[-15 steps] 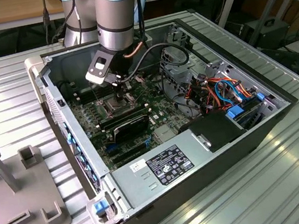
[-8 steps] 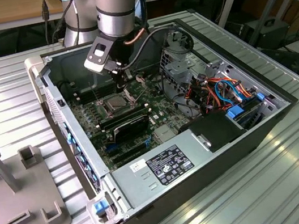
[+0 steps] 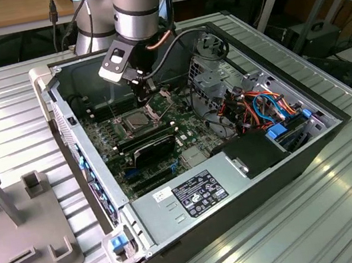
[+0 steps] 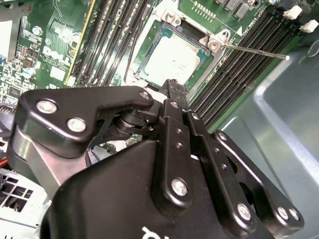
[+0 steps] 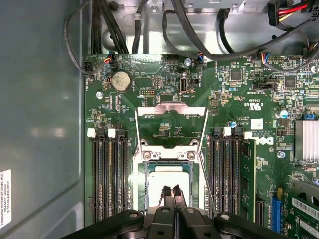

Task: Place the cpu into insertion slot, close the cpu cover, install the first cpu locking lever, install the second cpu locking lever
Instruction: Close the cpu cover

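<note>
The gripper (image 5: 171,191) hangs just above the cpu (image 5: 155,191). In the first wrist view its 2 fingertips sit almost together with only a slit between them, and they carry nothing. The cpu already lies flat in the insertion slot (image 5: 142,174), silver top up and seemingly level with the rim in both wrist views.

Just past the slot, the cpu cover (image 5: 172,110) is swung open on its hinge, with green board showing through its window. A thin locking lever (image 4: 254,50) sticks out free beside the socket, so neither lever looks latched. The step in hand is probably closing the cover.

To do that well, the narrowed fingers should meet the cover's frame bar rather than reach through the window. The push should follow the hinge's arc so the plate folds down evenly onto the chip. The loose lever must stay clear of the falling frame. The black memory slots (image 5: 107,174) crowd both sides, so sideways drift is risky.
</note>
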`<control>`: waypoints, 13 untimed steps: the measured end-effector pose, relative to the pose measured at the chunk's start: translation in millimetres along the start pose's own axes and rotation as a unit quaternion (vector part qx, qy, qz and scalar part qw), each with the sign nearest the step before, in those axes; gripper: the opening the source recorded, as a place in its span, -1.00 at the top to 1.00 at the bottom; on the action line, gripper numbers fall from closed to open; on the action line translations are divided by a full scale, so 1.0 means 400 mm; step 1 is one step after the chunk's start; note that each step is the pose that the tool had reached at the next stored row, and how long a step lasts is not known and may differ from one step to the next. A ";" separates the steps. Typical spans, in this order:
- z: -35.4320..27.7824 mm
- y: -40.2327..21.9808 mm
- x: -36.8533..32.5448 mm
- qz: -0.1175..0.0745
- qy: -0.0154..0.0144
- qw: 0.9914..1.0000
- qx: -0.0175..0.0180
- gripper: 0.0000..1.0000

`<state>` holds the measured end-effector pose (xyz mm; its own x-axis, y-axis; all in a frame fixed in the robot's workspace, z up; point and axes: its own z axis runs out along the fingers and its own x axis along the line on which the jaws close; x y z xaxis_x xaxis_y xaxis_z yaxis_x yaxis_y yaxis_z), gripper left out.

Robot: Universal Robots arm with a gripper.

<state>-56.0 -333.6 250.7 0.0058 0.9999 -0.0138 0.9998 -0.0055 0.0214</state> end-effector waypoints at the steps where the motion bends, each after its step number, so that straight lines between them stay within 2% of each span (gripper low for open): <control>1: 0.000 0.004 0.000 0.000 0.000 1.000 0.000 0.79; 4: 0.002 0.028 0.000 0.000 0.000 1.000 0.000 0.79; 7: 0.004 0.064 0.000 0.000 0.000 1.000 0.000 0.79; 9: 0.004 0.081 0.000 0.000 0.000 1.000 0.000 0.79; 11: 0.000 0.083 0.001 0.000 0.000 1.000 0.000 0.79; 13: -0.011 0.086 0.000 0.000 0.000 1.000 0.000 0.79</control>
<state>-21.8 -333.5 255.9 0.0058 0.9999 -0.0137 0.9998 -0.0055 0.0215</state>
